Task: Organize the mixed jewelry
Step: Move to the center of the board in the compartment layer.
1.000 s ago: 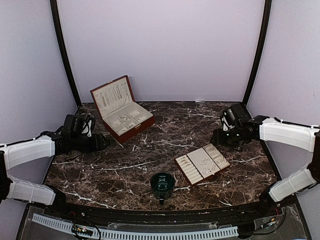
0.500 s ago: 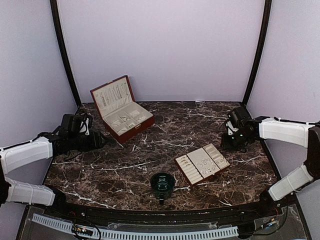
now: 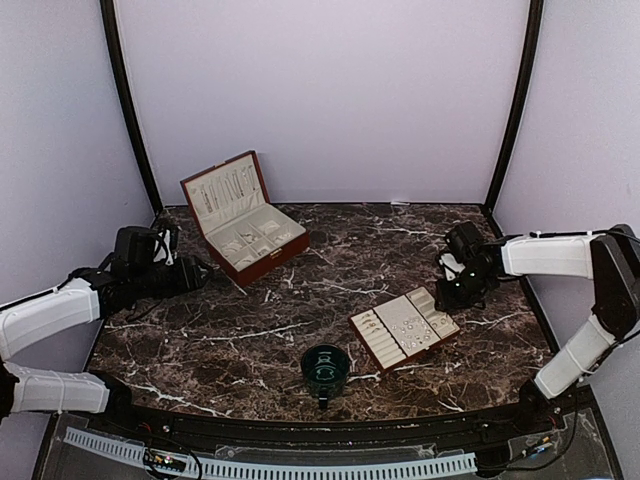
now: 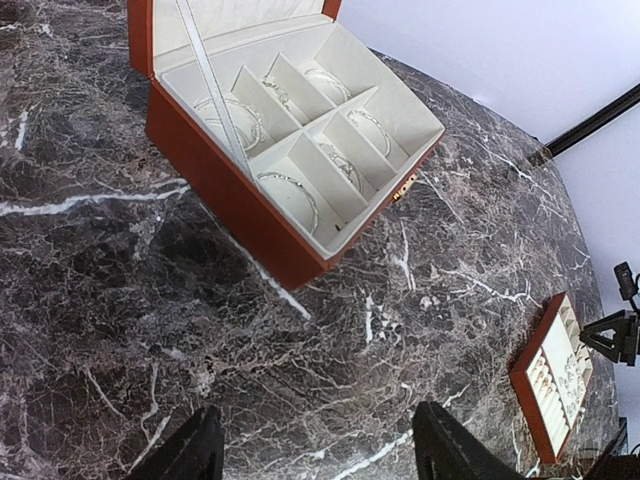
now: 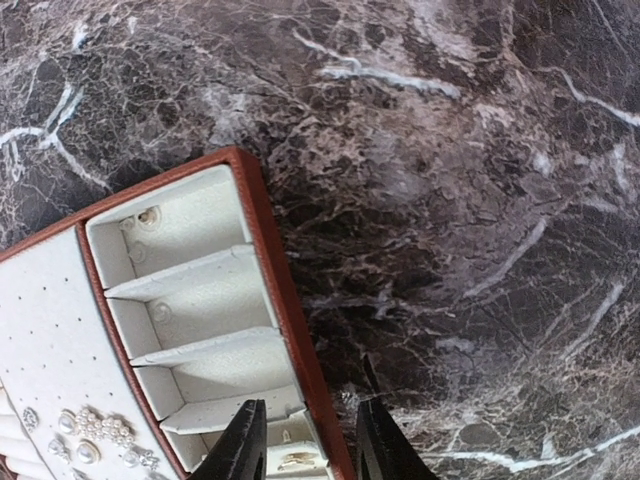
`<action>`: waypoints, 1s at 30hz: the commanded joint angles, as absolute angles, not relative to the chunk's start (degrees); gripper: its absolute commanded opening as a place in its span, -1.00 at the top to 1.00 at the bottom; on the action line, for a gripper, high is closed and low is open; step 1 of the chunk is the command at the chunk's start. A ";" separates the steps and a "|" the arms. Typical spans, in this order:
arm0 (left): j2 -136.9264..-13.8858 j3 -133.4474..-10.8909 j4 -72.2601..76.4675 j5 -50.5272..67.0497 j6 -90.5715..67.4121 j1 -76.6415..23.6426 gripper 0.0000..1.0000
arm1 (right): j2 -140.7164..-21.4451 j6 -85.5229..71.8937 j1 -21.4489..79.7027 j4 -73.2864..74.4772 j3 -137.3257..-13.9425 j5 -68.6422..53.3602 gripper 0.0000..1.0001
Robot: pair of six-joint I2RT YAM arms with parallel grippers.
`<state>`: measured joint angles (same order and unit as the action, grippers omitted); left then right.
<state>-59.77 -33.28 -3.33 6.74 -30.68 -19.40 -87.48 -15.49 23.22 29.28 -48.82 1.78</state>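
Right gripper (image 5: pixel 308 405) is straddling the tray (image 5: pixel 262 240) rim by a ring (image 5: pixel 296 460) — grip unclear. Left gripper (image 4: pixel 315 412) is hanging open.

A red-brown hinged box (image 3: pixel 268 262) lined with cream padding stands open in the far left corner of the dark marble worktop (image 3: pixel 300 310), its lid raised toward the back. Thin silvery hoops and chains (image 4: pixel 290 195) lie in its compartments. A flat red-brown tray (image 5: pixel 273 270) with cream padded sections lies right of centre, toward the near edge. Small pearl and silver pieces (image 5: pixel 95 430) sit on its middle panel, and a ring (image 5: pixel 297 460) lies in its right-hand row of compartments. A round dark green cup (image 3: pixel 325 367) stands near the tray's left end, by the middle of the near edge. The left gripper (image 4: pixel 320 455) hangs over the worktop before the box. The right gripper (image 5: pixel 308 445) straddles the tray's right rim, one finger inside and one outside.
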 commanded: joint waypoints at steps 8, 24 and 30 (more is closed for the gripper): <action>-58.02 -33.20 -2.70 6.52 -30.63 -19.07 -0.34 | -89.80 -13.83 23.03 26.24 -52.03 1.03 0.43; -57.92 -33.05 -1.93 7.18 -31.29 -19.07 -0.34 | -92.55 -12.93 23.03 24.94 -52.65 1.94 0.64; -57.33 -32.79 -1.89 7.23 -31.54 -19.09 -0.34 | -93.78 -12.90 23.07 24.39 -52.52 2.18 0.76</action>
<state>-59.05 -33.28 -2.98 6.85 -31.11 -19.40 -93.19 -13.37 23.22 26.28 -51.88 1.32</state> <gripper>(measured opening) 0.668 0.146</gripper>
